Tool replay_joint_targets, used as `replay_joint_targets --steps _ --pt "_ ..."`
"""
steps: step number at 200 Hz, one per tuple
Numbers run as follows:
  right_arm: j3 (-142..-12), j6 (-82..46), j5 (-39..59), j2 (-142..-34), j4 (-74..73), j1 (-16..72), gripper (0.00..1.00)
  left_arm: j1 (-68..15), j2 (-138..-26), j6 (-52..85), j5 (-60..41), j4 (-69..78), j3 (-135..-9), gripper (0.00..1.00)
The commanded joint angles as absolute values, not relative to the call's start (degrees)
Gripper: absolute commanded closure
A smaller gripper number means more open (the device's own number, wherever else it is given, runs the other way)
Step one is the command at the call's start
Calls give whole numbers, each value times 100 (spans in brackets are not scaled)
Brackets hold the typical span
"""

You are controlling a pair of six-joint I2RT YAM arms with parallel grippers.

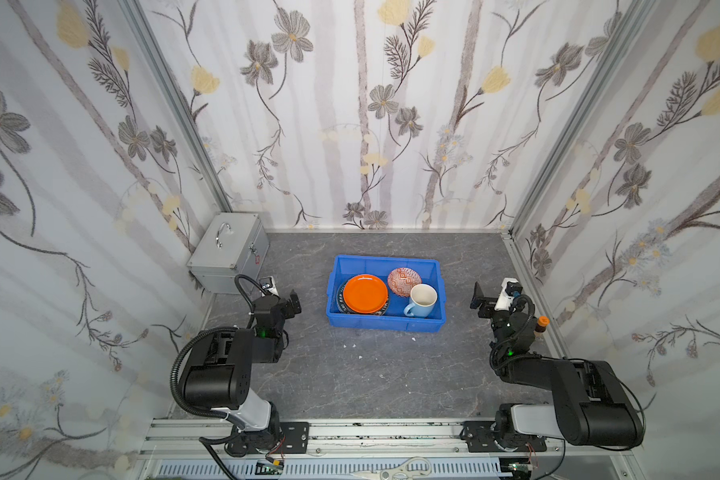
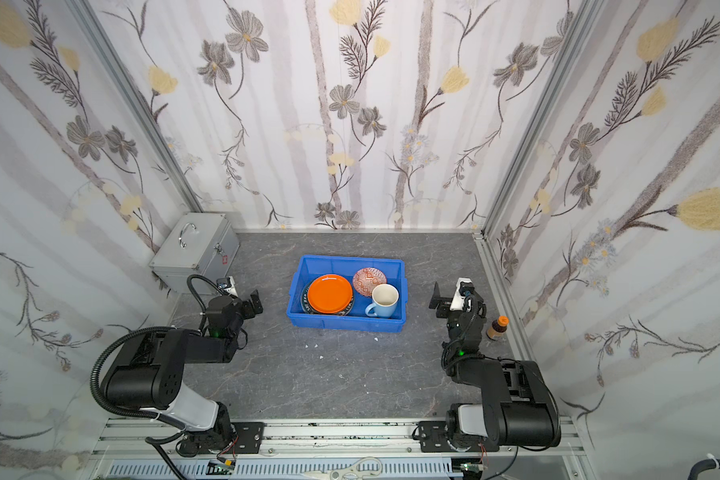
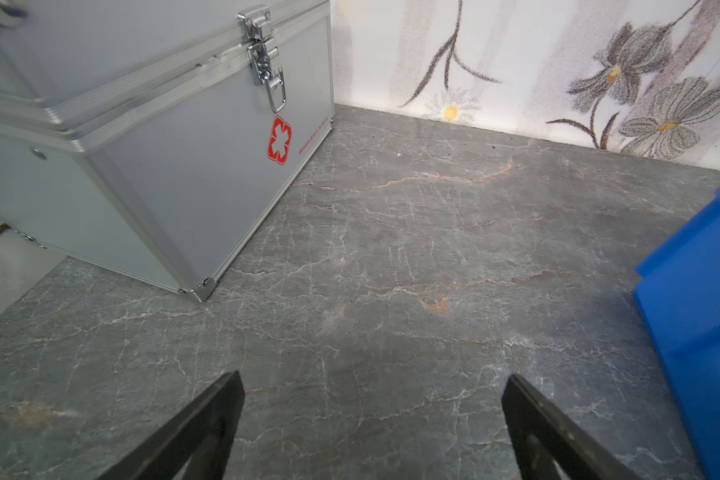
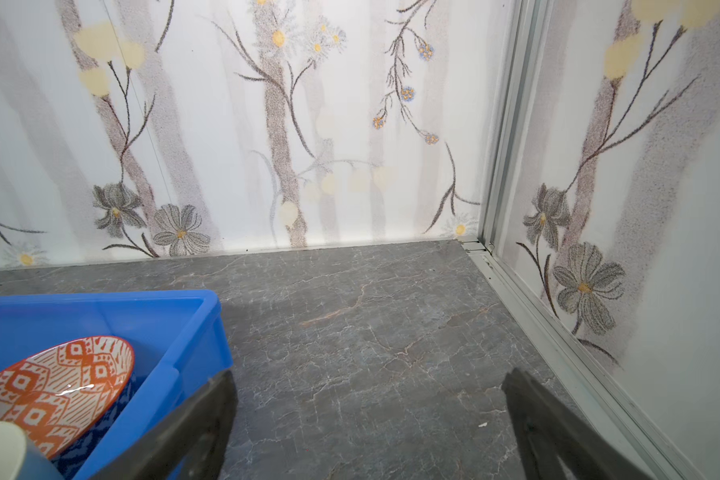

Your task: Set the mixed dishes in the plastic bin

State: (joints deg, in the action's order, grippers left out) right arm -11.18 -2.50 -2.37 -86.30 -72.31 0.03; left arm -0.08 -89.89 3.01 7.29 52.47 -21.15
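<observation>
All the dishes that can be seen lie inside the plastic bin (image 1: 385, 323), which stands in the middle of the worktop (image 1: 371, 382). The orange plate (image 1: 365, 293) is on top of a stack, and the plate with dark lettered rim (image 1: 340, 300) shows under it. The patterned bowl (image 1: 404, 281) is in the far corner and the pale blue mug (image 1: 422, 301) stands upright just in front of it; whether more plates are under the stack is hidden. So the task looks finished, and the danger now is, in my judgement, mainly a careless move of an arm. The bowl is tilted and seems to lean on the mug or on the bin wall, so a push against the bin could make it slide or knock on the mug. The right arm has a small brown bottle (image 2: 497, 326) just beside it, and a wide turn could tip it over; the left arm is near the silver case (image 1: 225, 253) and could strike it in the same way. Some small white bits (image 1: 353, 345) lie before the bin; I cannot tell what they are. The left pincer (image 3: 373, 376) has its jaws wide apart over bare worktop, holding and touching nothing. The right pincer (image 4: 370, 372) is also wide apart and empty, near the side of the bin but, in both top views, not in contact with it.
</observation>
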Motion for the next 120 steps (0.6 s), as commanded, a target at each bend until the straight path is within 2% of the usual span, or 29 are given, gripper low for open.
replay_joint_targets --steps 1,120 --pt "-1143 -143 -154 -8644 -7532 9 0 -9 -8994 262 694 5394 -2156 0" --pt "-1173 -74 -257 -8655 -7489 99 0 -46 -8998 225 762 5392 -2154 0"
